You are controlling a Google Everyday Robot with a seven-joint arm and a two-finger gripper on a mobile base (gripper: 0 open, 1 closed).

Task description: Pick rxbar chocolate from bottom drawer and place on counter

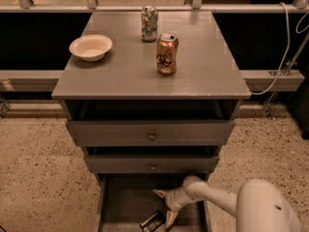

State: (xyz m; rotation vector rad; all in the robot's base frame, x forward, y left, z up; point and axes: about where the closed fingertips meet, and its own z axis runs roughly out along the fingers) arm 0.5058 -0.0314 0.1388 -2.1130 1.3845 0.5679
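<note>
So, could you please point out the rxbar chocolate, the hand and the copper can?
rxbar chocolate point(152, 222): camera view, middle of the black wrapper.
hand point(163, 208): camera view, midway between its open fingertips, inside the bottom drawer point(126, 202), right by the bar.
copper can point(167, 53): camera view, middle of its side.
</note>
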